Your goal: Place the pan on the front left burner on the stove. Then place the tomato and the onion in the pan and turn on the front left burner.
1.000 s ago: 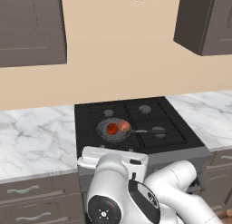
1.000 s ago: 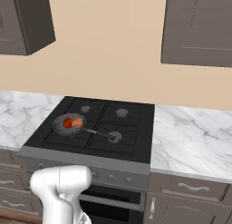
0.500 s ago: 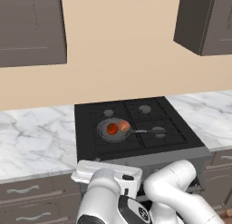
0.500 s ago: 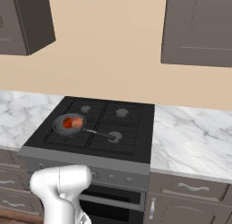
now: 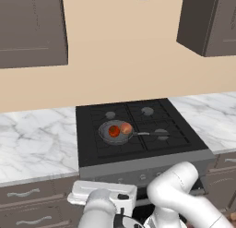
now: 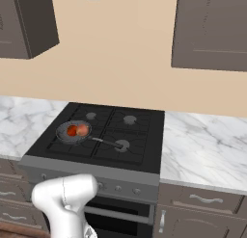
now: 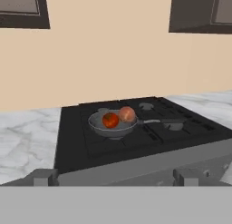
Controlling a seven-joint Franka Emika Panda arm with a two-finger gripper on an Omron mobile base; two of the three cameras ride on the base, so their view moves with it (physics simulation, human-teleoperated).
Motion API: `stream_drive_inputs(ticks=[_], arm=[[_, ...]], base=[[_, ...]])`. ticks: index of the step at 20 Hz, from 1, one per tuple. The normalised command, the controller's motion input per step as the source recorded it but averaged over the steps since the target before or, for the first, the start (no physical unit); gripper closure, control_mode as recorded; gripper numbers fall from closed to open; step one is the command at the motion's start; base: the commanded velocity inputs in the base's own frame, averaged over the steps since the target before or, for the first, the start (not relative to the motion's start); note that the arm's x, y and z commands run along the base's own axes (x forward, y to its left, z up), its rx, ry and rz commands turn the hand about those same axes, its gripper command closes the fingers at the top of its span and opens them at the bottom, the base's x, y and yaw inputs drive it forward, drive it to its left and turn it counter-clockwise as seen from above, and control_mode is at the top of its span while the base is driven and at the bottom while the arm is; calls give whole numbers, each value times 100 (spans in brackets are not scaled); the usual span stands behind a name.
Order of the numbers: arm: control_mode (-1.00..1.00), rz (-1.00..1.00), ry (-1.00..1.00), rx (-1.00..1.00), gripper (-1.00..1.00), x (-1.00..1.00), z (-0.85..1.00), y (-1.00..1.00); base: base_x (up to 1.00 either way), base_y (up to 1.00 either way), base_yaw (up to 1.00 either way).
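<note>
The arm has lowered toward the bottom of the left base view since the earlier frame. The pincer (image 7: 113,175) stands open, empty. Centre frame, the pan (image 5: 115,132) sits on the front left burner of the stove (image 5: 138,158), holding the tomato (image 5: 114,130) and the onion (image 5: 126,127).

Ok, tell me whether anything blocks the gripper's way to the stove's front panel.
Nothing visible does: the open gripper faces the stove front directly; pan, tomato and onion sit behind on top.

no readable text, labels or signs
</note>
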Motion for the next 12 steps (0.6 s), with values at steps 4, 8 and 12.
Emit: stream_drive_inputs(ticks=[4, 8, 12], arm=[[-100, 13, 0, 0, -100, 0, -56, 1], [-100, 18, 0, 0, -100, -3, -31, -4], [-100, 17, -7, 0, -100, -17, -10, -31]], base=[[0, 0, 0], [0, 0, 0], [0, 0, 0]])
